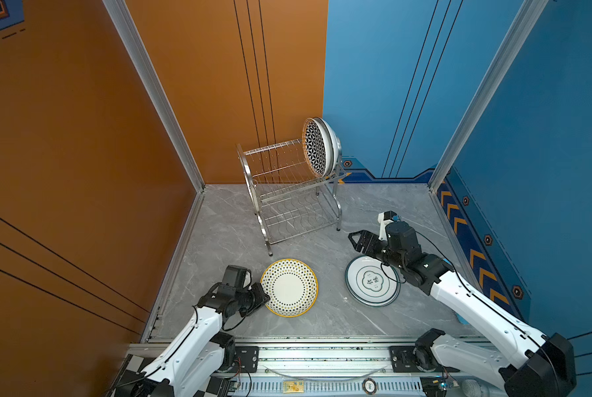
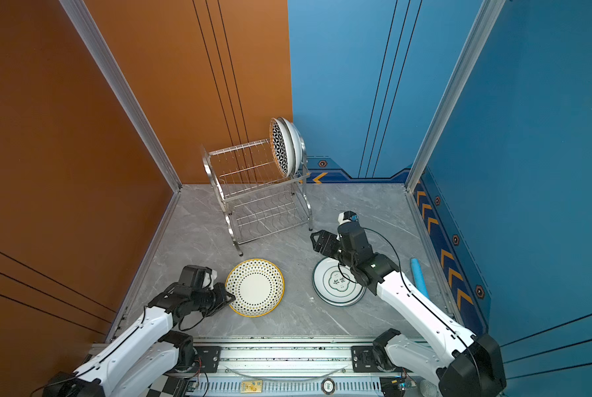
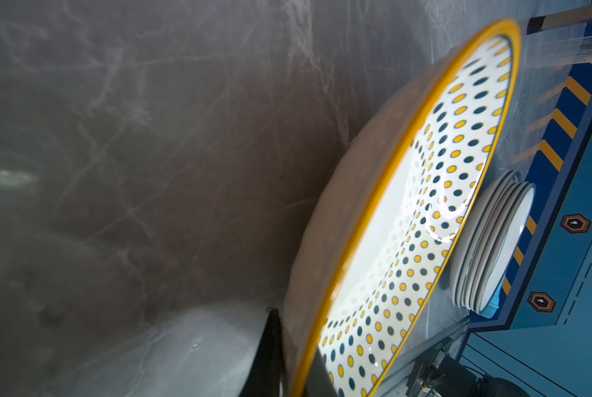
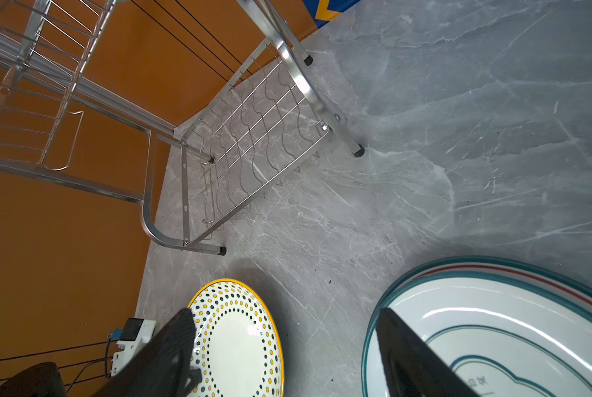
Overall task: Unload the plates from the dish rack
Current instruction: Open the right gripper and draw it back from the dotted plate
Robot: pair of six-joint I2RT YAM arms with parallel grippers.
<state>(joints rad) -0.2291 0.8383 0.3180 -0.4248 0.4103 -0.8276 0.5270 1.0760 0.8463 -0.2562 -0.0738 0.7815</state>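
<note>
Plates [image 1: 317,147] in the dish rack [image 1: 257,202] crowd one end, which your spread right hand [image 1: 354,238] could tip; your left hand [image 1: 265,297], pinching the dotted plate [image 1: 289,288], could drop it.

One dish rack [image 1: 289,192], roughly eight plates [image 1: 289,287].

Both top views were bright and evenly lit from overhead, and sharp throughout; the wall posts [image 1: 155,92] splayed outward toward the corners, as a wide lens gives; shadows on the grey floor [image 1: 219,240] were soft and short; the wire rack [image 1: 287,192] glinted. The left wrist view was dimmer; the floor lay murky and soft; the dotted plate [image 3: 408,240] had a smeared near rim and white glare streaks. The right wrist view was crisp; the teal-rimmed plate [image 4: 494,309] shone with pale highlights.
</note>
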